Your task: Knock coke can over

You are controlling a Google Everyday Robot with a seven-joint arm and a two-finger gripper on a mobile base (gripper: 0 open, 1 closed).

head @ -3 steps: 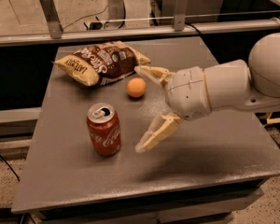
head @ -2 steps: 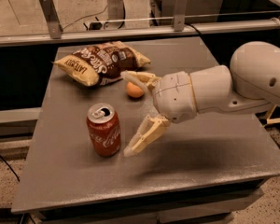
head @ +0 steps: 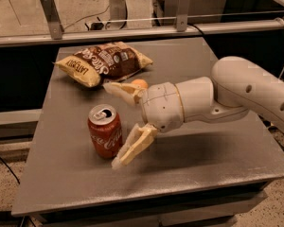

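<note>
Coke can: glossy red cylinder, silver top, upright on front-left of tabletop. Hand: pale tapered fingers spread wide, released, holding nothing. Near finger just beside can's right wall, contact unclear. Crinkled chip bag and round orange behind. Grey matte slab, open surface at right.

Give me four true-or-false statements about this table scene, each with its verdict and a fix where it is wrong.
1. The can stands upright on the table. True.
2. The pincer is clamped shut on the can. False: it is open, its fingers spread by the can's right side in the picture.
3. The chip bag lies farther back than the can. True.
4. The orange sits at the table's front edge. False: it lies behind the pincer, near the chip bag.
</note>
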